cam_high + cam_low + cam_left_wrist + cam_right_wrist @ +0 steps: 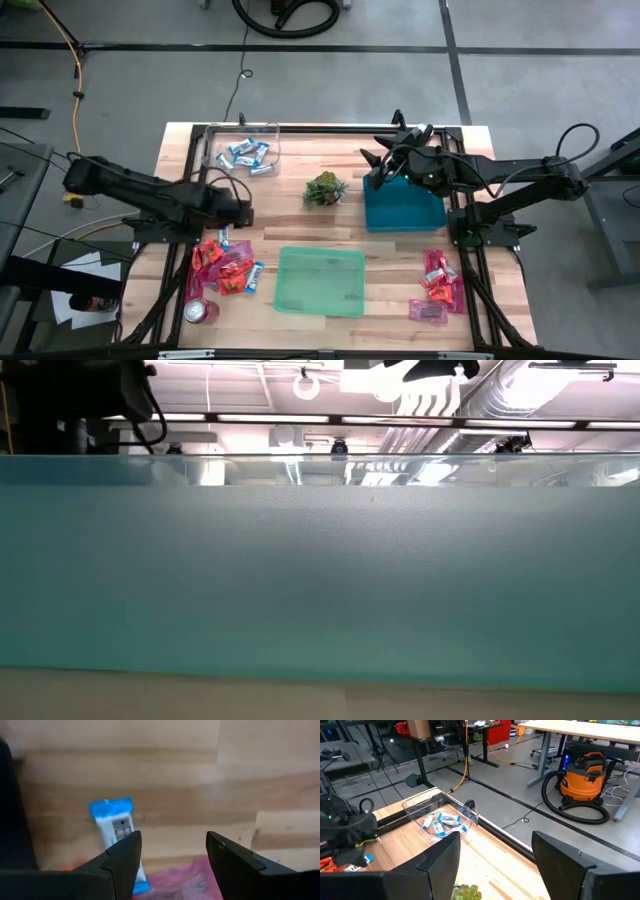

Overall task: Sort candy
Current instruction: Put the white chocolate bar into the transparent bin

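The candy lies in groups. A mixed pile of red-orange, pink and blue-and-white candy (222, 266) sits near the table's left near corner. Pink pieces (438, 286) lie at the right. Blue-and-white ones (246, 154) fill a clear box (270, 140) at the far left. My left gripper (243, 213) hangs open over the pile's far edge. In its wrist view (172, 842), a blue-and-white candy (116, 826) lies flat beside one finger and a pink wrapper (186, 879) lies below the gap. My right gripper (380, 160) (495, 845) is open and raised, above the far left corner of a blue bin (404, 208).
A green tray (320, 282) sits at the middle near edge, and its wall (320, 570) fills the low view. A small green plant (325, 190) stands mid-table between the arms. A red soda can (200, 312) stands at the near left corner.
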{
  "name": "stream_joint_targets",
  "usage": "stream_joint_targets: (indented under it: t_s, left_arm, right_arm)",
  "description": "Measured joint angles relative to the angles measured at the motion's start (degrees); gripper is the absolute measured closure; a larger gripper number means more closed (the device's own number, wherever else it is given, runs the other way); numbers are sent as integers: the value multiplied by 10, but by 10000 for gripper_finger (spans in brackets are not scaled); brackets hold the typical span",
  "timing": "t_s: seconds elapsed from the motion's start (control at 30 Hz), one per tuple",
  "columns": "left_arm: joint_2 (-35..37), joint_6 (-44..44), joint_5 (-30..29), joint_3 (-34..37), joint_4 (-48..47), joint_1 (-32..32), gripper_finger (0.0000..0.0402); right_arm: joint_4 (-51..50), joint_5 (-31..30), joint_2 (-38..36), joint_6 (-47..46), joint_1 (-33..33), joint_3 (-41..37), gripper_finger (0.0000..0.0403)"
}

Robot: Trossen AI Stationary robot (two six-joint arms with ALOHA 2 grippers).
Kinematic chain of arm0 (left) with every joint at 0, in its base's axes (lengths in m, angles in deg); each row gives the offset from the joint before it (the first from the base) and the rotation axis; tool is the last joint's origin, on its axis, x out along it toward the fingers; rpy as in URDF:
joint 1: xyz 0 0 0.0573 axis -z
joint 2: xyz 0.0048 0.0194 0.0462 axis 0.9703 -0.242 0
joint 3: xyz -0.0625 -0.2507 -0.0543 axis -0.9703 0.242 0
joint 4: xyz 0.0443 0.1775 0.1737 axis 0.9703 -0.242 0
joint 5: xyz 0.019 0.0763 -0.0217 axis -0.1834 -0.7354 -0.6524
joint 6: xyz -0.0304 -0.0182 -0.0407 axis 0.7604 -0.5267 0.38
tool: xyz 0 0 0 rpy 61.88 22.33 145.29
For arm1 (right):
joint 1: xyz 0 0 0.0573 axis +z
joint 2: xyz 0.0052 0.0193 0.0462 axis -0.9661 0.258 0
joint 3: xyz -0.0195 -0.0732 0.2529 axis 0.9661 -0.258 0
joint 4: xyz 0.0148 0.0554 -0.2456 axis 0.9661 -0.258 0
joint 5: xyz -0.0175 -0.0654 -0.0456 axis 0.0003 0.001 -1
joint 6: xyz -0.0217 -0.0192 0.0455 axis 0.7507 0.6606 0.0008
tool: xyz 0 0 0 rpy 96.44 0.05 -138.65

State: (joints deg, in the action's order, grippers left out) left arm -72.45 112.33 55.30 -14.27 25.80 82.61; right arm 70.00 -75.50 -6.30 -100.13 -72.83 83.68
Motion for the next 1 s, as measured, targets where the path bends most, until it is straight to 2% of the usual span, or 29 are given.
stream_joint_targets:
  t_s: [0.07, 0.2, 0.37, 0.57, 0.73, 0.87, 1.0]
  left_arm:
    - [-25, 12, 7, -11, -17, 20, 192]
    - [-65, 103, -14, -23, -66, 64, 192]
    - [-112, 195, -22, -24, -65, 104, 193]
    - [-179, 249, -6, -23, -59, 119, 193]
    - [-225, 258, -17, -26, -18, 113, 193]
    - [-236, 260, -22, -27, -4, 106, 197]
    - [-224, 229, -52, -37, 15, 100, 225]
  right_arm:
    - [-2, 0, 0, 0, 0, 0, 162]
    - [-2, 0, 0, 0, 0, 0, 162]
    - [-13, 0, 0, -1, 0, 0, 162]
    - [-20, 0, 0, 1, 0, 0, 162]
    - [-28, 0, 0, 1, 0, 0, 162]
    - [-36, 0, 0, 1, 0, 0, 162]
    - [-49, 0, 0, 1, 0, 0, 162]
